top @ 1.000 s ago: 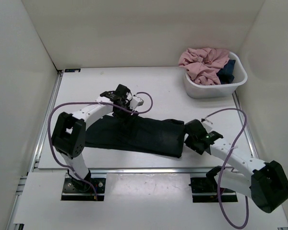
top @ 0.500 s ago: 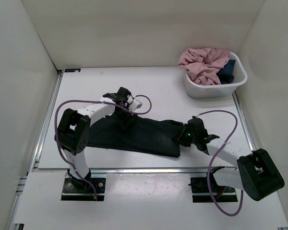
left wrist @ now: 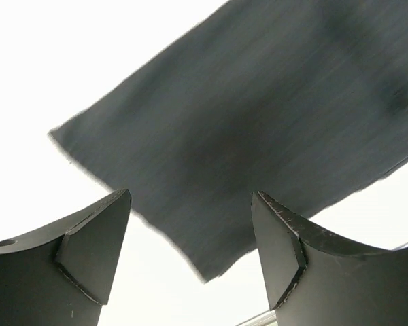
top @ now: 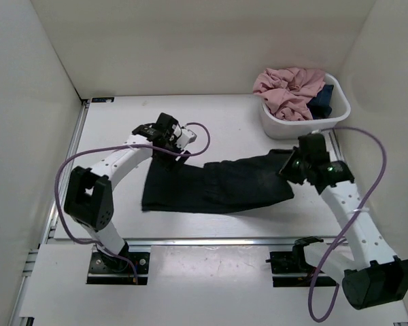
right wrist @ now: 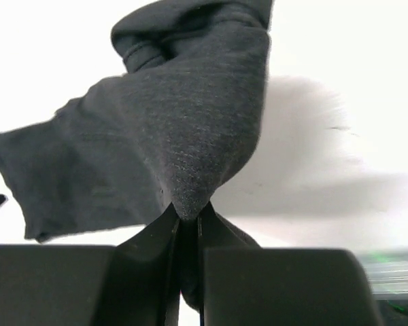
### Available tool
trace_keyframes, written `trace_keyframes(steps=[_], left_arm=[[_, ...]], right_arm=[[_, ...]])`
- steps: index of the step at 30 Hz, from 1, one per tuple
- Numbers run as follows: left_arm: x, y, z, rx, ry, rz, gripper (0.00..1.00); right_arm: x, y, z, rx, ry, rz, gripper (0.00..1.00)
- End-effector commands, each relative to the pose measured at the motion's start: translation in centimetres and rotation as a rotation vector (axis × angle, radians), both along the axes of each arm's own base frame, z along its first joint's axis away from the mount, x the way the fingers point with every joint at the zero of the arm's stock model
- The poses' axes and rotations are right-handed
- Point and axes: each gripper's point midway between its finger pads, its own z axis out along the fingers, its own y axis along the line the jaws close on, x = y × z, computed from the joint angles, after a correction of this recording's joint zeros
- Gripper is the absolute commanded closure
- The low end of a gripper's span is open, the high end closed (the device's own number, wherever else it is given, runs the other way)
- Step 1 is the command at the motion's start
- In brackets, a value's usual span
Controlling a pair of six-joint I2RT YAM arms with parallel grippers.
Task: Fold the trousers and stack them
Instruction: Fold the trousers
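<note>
- Black trousers [top: 217, 185], soft and matte, lying as a long folded band across the middle of the bench [top: 115, 129].
- Right end bunched in the clenched right pincer [right wrist: 185, 214].
- Left pincer [left wrist: 190, 198] spread wide, grasping nothing.

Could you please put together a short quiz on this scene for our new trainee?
1. True or false: the fingers of the left gripper are clamped on the trousers.
2. What do the fingers of the right gripper pinch? A) the trousers B) a sock C) nothing
3. Which container holds the pink garment?
Key: 1 false; 2 A; 3 the white tub at the table's far right.
</note>
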Motion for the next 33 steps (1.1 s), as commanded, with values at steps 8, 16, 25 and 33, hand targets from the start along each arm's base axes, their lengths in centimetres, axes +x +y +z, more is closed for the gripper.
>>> trace_keyframes(steps=[8, 16, 25, 33], left_arm=[[-2.4, 1.9, -1.6, 0.035, 0.055, 0.039, 0.17], [-1.4, 1.5, -4.4, 0.050, 0.109, 0.044, 0.16], [-3.0, 4.7, -7.0, 0.053, 0.149, 0.127, 0.35], [-3.5, 5.1, -7.8, 0.022, 0.186, 0.125, 0.36]], right_arm=[[-1.7, 0.7, 10.3, -0.403, 0.093, 0.228, 1.00], [2.6, 13.7, 10.9, -0.410, 0.106, 0.425, 1.00], [3.9, 29.3, 10.5, -0.116, -0.084, 0.609, 1.00], [3.4, 34.2, 9.5, 0.018, -0.088, 0.670, 1.00]])
